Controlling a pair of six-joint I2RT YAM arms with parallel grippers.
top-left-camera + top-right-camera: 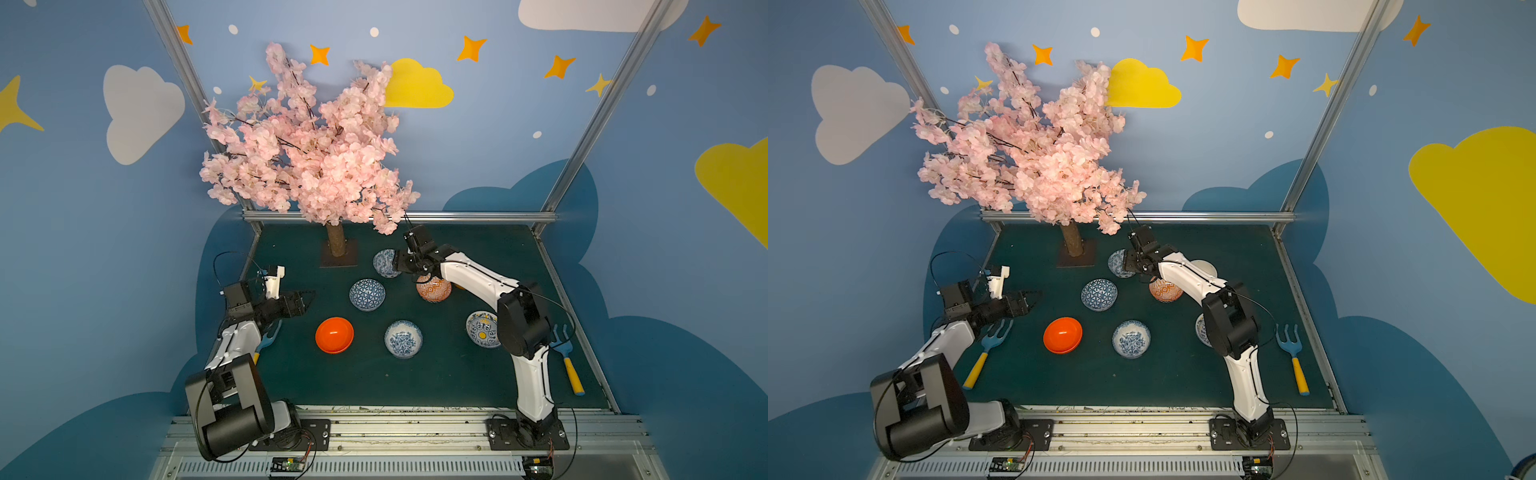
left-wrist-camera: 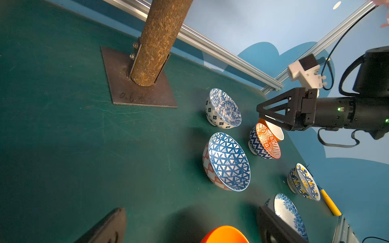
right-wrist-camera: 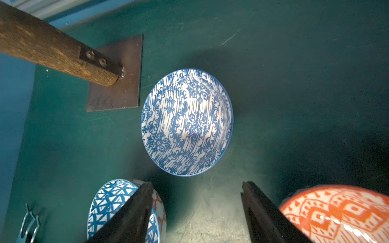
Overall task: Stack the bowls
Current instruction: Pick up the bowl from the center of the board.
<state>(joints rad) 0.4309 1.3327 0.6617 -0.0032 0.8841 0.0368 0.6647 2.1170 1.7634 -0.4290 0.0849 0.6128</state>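
Observation:
Several bowls sit apart on the green table [image 1: 457, 374]. A blue-striped floral bowl [image 1: 383, 262] [image 3: 187, 122] lies at the back, with a blue triangle-patterned bowl [image 1: 367, 294] and an orange-white lattice bowl [image 1: 433, 289] nearer. In front are a glossy orange bowl [image 1: 334, 335], a blue floral bowl [image 1: 403, 338] and a blue-and-yellow bowl [image 1: 480, 328]. A cream-white bowl [image 1: 1207, 266] peeks out behind the right arm. My right gripper [image 3: 196, 185] hangs open and holds nothing, between the striped and lattice bowls. My left gripper [image 2: 190, 212] stands open at the left, above the table.
A pink blossom tree with a brown trunk [image 1: 336, 243] on a metal base plate [image 3: 117, 84] stands at the back, close to the striped bowl. Blue forks with yellow handles lie at the left [image 1: 988, 345] and right [image 1: 570, 365] edges. Aluminium rails border the table.

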